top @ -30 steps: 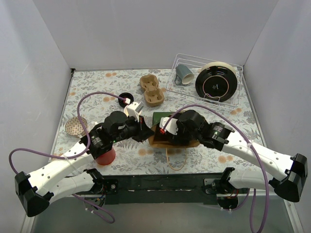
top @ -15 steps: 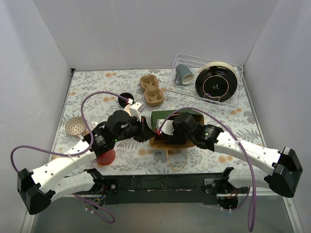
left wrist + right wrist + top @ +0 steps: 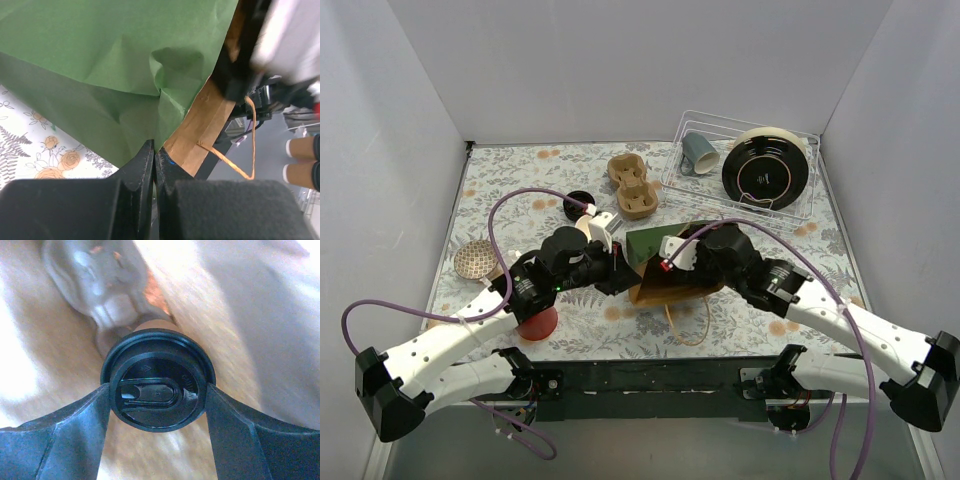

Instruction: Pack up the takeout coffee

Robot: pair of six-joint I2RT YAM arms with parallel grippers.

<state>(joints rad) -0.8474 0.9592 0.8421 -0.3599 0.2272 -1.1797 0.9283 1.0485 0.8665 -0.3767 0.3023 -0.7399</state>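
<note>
Two robot arms meet over a paper bag (image 3: 655, 245) that stands upright in the middle of a floral-patterned table (image 3: 520, 175). The bag is green outside and brown inside.

The right gripper (image 3: 156, 392) reaches into the bag's mouth. Its wrist camera shows it clamped on a lidded coffee cup (image 3: 156, 365) seen from straight above. One dark finger (image 3: 75, 430) presses the left side of the round black lid and the other presses the right side, so the cup sits squarely between them. Brown paper surrounds the cup on all sides, so it is inside the bag. A blurred grey shape lies beyond it, and I cannot tell what that is.

The left gripper (image 3: 154, 160) is pinched tight on the green edge of the bag at its mouth, with the two fingers (image 3: 137, 167) pressed together on the paper. Just to the right of that grip the brown lining shows, and a twine handle (image 3: 248, 145) hangs down.

From above, what looks like a second kraft cup (image 3: 594, 227) with no lid lies just behind the left wrist, partly hidden. A loose black lid (image 3: 579, 200) lies near it. A pulp cup carrier (image 3: 632, 185) sits further back. A wire dish rack at the back right holds a grey-blue mug (image 3: 700, 150) and a black plate (image 3: 768, 172). A red cup (image 3: 538, 322) stands under the left arm.
</note>
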